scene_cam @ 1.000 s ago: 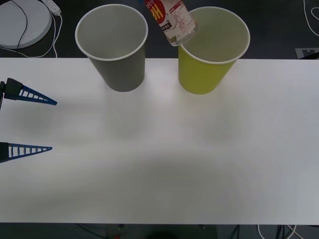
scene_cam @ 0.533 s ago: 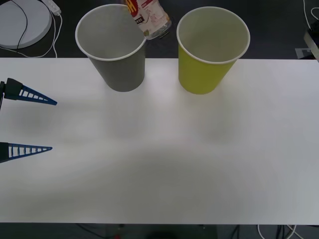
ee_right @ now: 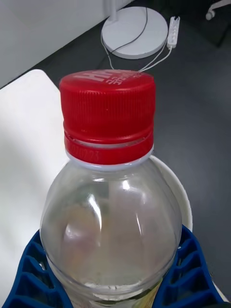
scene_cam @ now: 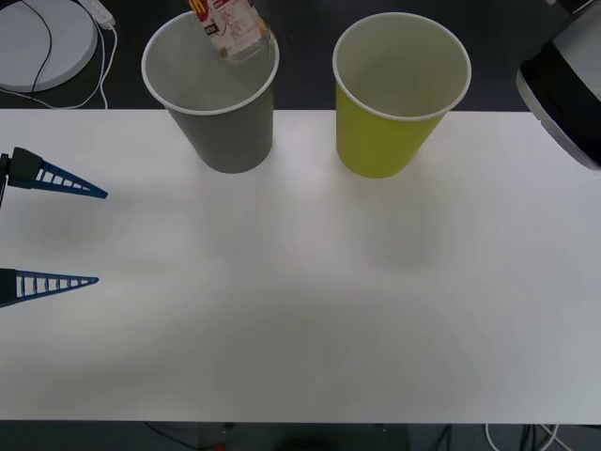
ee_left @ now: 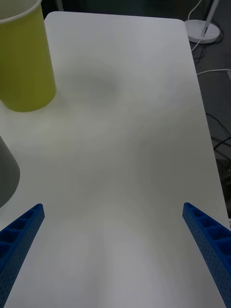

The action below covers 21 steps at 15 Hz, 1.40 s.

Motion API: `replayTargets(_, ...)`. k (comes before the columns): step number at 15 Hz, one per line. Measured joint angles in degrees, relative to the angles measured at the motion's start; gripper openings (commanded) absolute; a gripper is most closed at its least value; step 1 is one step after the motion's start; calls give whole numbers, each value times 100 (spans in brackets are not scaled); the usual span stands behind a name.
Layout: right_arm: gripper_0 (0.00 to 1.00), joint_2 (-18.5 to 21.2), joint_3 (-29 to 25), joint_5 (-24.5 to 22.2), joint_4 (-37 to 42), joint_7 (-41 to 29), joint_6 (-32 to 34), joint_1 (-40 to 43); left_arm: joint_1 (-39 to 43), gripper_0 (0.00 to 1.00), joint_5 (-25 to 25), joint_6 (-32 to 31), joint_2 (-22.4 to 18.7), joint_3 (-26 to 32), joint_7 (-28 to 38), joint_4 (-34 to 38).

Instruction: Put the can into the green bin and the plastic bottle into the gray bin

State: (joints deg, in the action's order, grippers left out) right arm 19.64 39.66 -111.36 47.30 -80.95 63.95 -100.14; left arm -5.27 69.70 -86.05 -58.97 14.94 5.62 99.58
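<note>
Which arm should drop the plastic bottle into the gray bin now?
Right. Its tool already grips the plastic bottle over the gray bin. The left tool sits open and empty at the table's left edge.

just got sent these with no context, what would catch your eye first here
The plastic bottle stands out most: its red cap looms in the right wrist view, with the right gripper shut on its body, and in the front view it hangs above the mouth of the gray bin at the table's far edge. Beside that, to the robot's right, stands the bright green bin. The left gripper waits open at the table's left side.
</note>
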Motion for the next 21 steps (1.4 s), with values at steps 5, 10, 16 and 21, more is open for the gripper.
replayTargets(5,0,-282,222,74,-442,0,-552,-198,0,100,0,0,0,0,0,0)
replayTargets(10,23,-294,256,193,-456,7,-594,-217,0,100,0,0,0,0,0,0)
replayTargets(16,100,-294,550,402,-624,573,-948,-225,0,100,0,0,0,0,0,0)
replayTargets(21,100,-294,635,641,-681,596,-1060,-220,0,100,0,0,0,0,0,0)
